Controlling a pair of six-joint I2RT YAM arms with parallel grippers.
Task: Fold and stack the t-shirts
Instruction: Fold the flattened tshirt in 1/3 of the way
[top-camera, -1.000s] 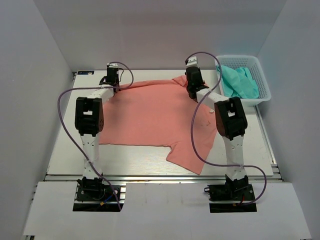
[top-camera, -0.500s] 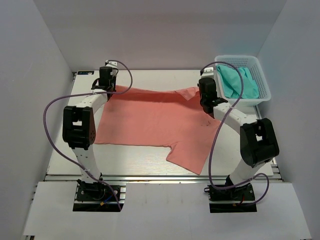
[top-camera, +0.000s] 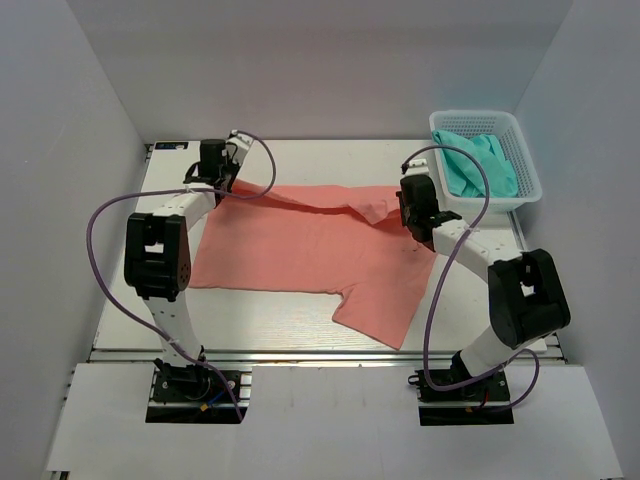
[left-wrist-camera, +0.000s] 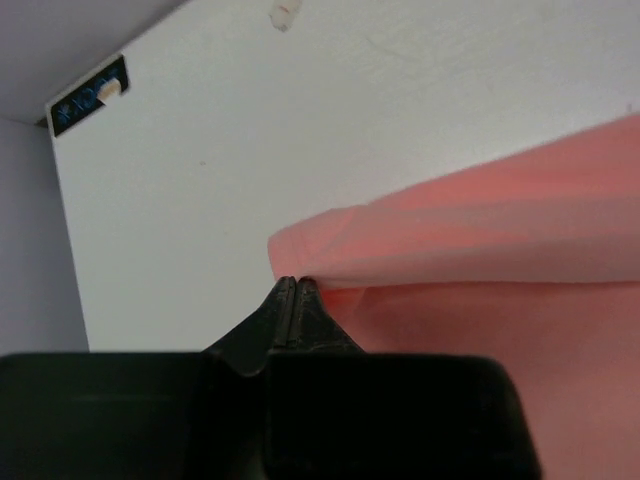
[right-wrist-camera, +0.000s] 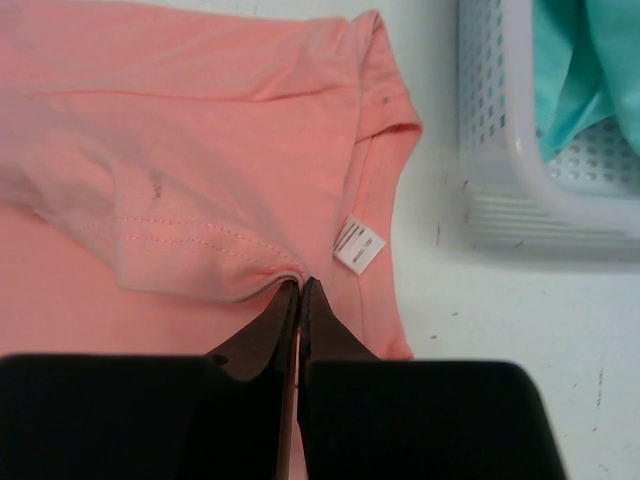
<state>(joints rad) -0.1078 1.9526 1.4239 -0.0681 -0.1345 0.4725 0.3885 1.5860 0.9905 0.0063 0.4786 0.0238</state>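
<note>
White walls box in a pale table (top-camera: 280, 312), seen from the overhead camera as I run both arms remotely. A salmon-pink shirt (top-camera: 300, 255) lies spread across the middle of the table, one short sleeve pointing toward the near edge on the right.

My left gripper (left-wrist-camera: 293, 287) sits at the shirt's far-left corner. Its wrist camera shows the two black fingertips pressed together, with a rounded fold of pink cloth pinched between them and raised off the bare tabletop. My right gripper (right-wrist-camera: 298, 286) is at the far-right side of the shirt, close to the collar. Its fingertips are also closed tight, nipping a stitched hem where the cloth bunches into a loose flap. A small white neck label (right-wrist-camera: 360, 244) lies just right of those tips, on the collar band.

Between the two grippers, the shirt's far edge is doubled over onto the body as a narrow band, widest near the right gripper. The rest of the shirt lies flat on the table.

A white lattice basket (top-camera: 475, 116) stands at the far-right corner of the table, just beside the right gripper and apart from the pink shirt. A teal shirt (top-camera: 480, 165) lies crumpled inside it. Purple cables (top-camera: 100, 215) loop out from both arms.
</note>
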